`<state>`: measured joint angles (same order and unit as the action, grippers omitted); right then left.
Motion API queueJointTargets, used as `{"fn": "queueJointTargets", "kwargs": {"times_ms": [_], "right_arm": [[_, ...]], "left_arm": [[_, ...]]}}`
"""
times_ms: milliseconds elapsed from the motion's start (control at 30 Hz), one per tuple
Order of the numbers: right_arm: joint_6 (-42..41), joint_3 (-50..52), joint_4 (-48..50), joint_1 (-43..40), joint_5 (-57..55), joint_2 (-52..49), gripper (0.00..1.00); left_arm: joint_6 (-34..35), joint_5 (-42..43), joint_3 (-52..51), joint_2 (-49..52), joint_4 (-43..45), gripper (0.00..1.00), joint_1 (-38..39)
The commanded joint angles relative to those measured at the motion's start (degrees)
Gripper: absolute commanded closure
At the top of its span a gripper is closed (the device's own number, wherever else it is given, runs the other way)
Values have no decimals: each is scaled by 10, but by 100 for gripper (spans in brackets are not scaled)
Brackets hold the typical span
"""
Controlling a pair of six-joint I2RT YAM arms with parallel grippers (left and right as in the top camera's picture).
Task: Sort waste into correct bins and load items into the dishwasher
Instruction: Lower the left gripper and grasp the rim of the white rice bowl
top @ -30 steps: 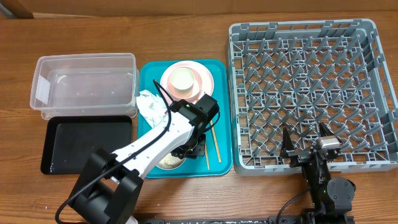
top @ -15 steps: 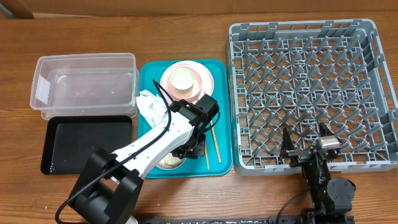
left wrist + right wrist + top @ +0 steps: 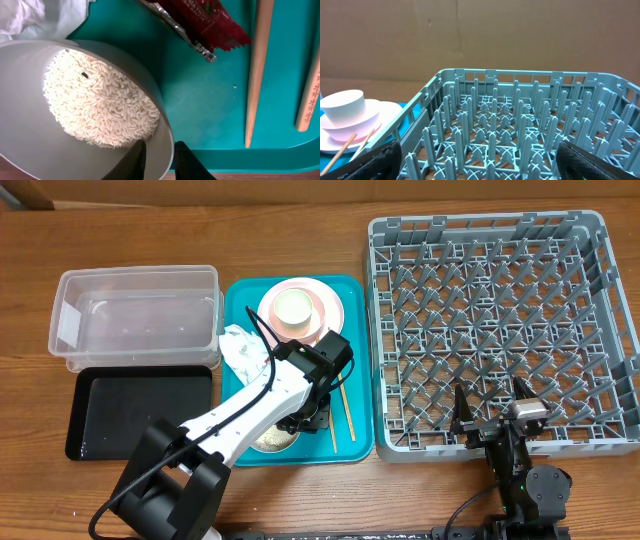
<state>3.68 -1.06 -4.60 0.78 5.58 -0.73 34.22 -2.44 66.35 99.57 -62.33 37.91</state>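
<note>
Left gripper (image 3: 160, 161) is down at the near edge of the teal tray (image 3: 200, 110), and its jaws are held narrow on the rim of the bowl (image 3: 25, 140): one finger inside, one outside, wall loose between them. The bowl is heaped with rice (image 3: 100, 100), with a small dark speck on top. Just past the bowl lies the red wrapper (image 3: 200, 20), flat on the tray, and the napkin (image 3: 30, 15) crowds in by the bowl's far side. Two chopsticks (image 3: 257, 75) lie side by side along the tray's right side, apart from the bowl.

From overhead, the plate (image 3: 330, 315) sits at the tray's far end with a cup (image 3: 297, 308) on it. The clear tub (image 3: 65, 320) stands left of the tray, and the black tray (image 3: 140, 410) lies just in front of the tub.

Over on the right, the rack (image 3: 372, 330) takes up that side of the table (image 3: 300, 230), only pegs showing inside. The right gripper (image 3: 489, 402) hangs at the rack's near wall, jaws spread wide, nothing between them.
</note>
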Motion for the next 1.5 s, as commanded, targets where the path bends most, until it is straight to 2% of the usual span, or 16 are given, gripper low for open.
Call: {"fn": "queueJointTargets", "kwargs": {"times_ms": [0,333,1167,1333,1467], "right_arm": [[2,6,2,-2,1,6,0],[2,6,2,-2,1,6,0],[2,6,2,-2,1,6,0],[2,6,2,-2,1,6,0],[2,6,2,-2,1,6,0]], "left_arm": [[17,-12,-13,-2,6,78,4],[21,-11,-50,-2,43,82,4],[20,-24,-50,-2,38,83,3],[20,-25,-30,-3,9,87,3],[16,-25,-20,-3,0,82,3]]}}
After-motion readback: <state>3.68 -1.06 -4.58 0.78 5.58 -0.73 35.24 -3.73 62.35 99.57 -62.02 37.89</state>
